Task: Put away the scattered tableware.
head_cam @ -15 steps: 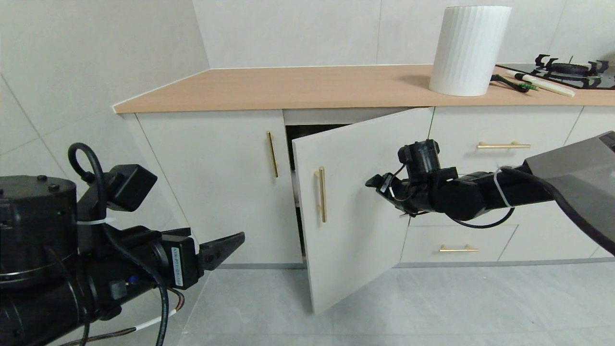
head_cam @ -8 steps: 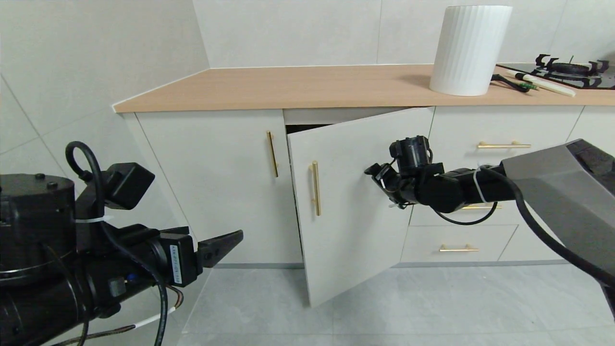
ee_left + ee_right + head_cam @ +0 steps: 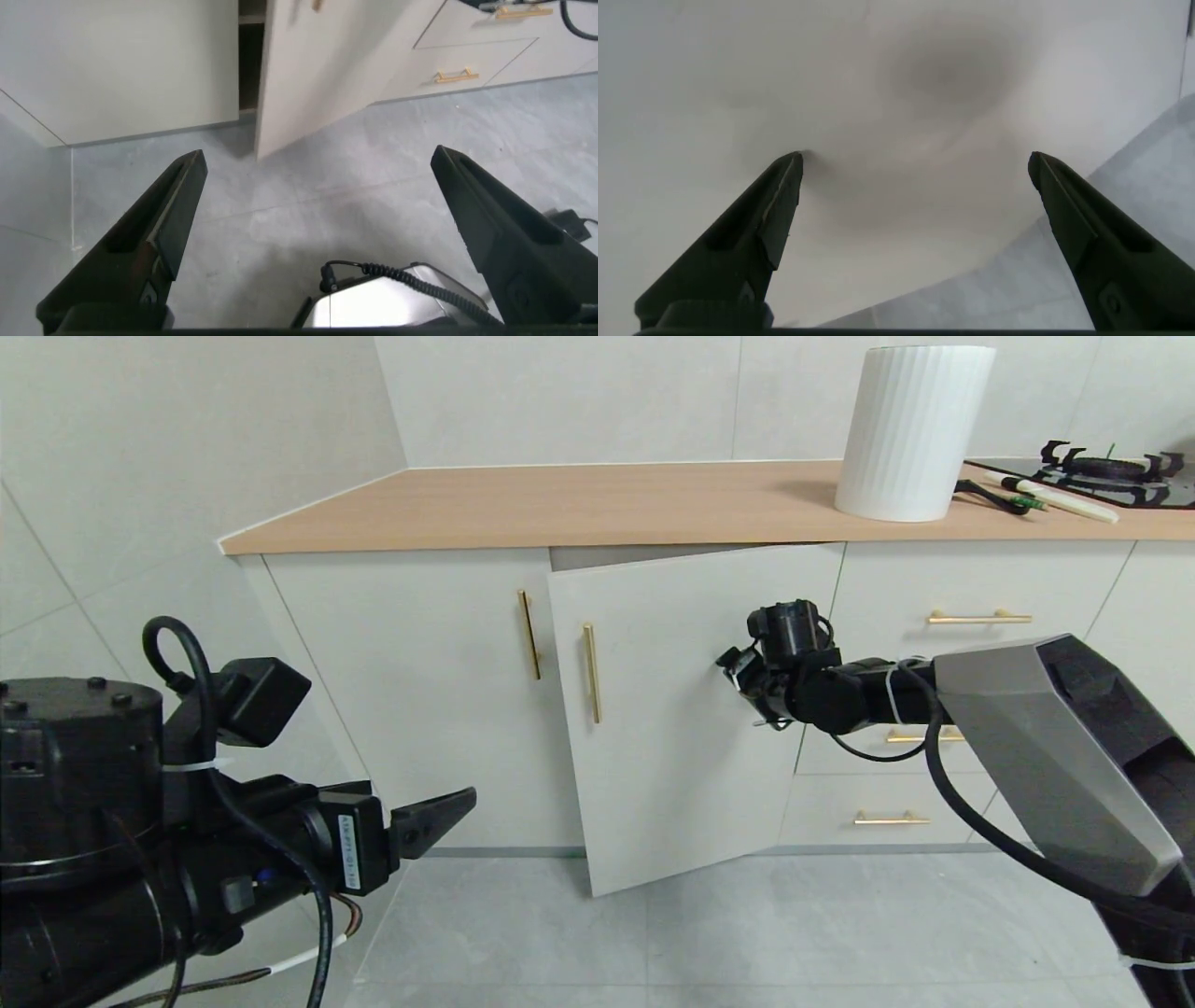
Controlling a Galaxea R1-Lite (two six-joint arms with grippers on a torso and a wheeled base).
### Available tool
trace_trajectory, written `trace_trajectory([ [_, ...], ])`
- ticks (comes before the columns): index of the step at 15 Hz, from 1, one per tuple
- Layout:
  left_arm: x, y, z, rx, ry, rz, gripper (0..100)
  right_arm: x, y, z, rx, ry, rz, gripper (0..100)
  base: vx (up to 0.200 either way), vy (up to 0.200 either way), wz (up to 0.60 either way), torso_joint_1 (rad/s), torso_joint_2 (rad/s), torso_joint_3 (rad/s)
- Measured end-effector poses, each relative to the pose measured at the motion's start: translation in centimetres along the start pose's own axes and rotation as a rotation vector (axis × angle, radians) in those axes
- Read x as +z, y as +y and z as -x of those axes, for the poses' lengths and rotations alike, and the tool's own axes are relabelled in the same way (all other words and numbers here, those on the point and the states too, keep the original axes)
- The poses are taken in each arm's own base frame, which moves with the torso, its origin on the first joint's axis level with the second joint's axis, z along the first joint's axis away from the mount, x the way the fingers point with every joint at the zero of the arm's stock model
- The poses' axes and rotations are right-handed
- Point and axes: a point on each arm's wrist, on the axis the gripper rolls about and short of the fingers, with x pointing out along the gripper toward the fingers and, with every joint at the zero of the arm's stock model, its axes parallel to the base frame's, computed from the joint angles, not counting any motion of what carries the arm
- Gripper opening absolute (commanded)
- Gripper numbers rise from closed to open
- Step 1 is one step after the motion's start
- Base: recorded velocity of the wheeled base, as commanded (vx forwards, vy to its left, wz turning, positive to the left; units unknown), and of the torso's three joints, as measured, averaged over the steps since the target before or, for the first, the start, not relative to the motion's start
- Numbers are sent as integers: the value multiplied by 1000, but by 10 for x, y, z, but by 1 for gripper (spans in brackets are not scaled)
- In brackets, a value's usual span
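Note:
A white cabinet door with a gold handle stands slightly ajar under the wooden counter. My right gripper is against the door's face, open; in the right wrist view the door spans the gap between the spread fingers. My left gripper hangs low at the left over the floor, open and holding nothing. Utensils lie on the counter at the far right: a white-handled one and a black one.
A tall white ribbed container stands on the counter beside the utensils. A black gas hob is at the far right. Drawers with gold pulls sit right of the door. Grey tiled floor lies open in front.
The cabinet door has swung from well open to nearly closed, with my right gripper moving in against it. The left arm has hardly moved.

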Motion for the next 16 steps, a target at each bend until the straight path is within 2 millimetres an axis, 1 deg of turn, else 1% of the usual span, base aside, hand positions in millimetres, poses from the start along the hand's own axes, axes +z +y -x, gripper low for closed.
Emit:
trace_trajectory([
  [4, 0, 0, -1, 1, 1, -1, 100, 8, -16, -17, -25, -23, -35, 100, 0, 0, 0, 0, 0, 0],
  [8, 1, 0, -1, 0, 0, -1, 100, 14, -20, -23, 7, -61, -68, 100, 0, 0, 0, 0, 0, 0],
  [16, 0, 0, 0, 0, -1, -2, 100, 26, -35, -40, 63, -120, -84, 100, 0, 0, 0, 0, 0, 0],
])
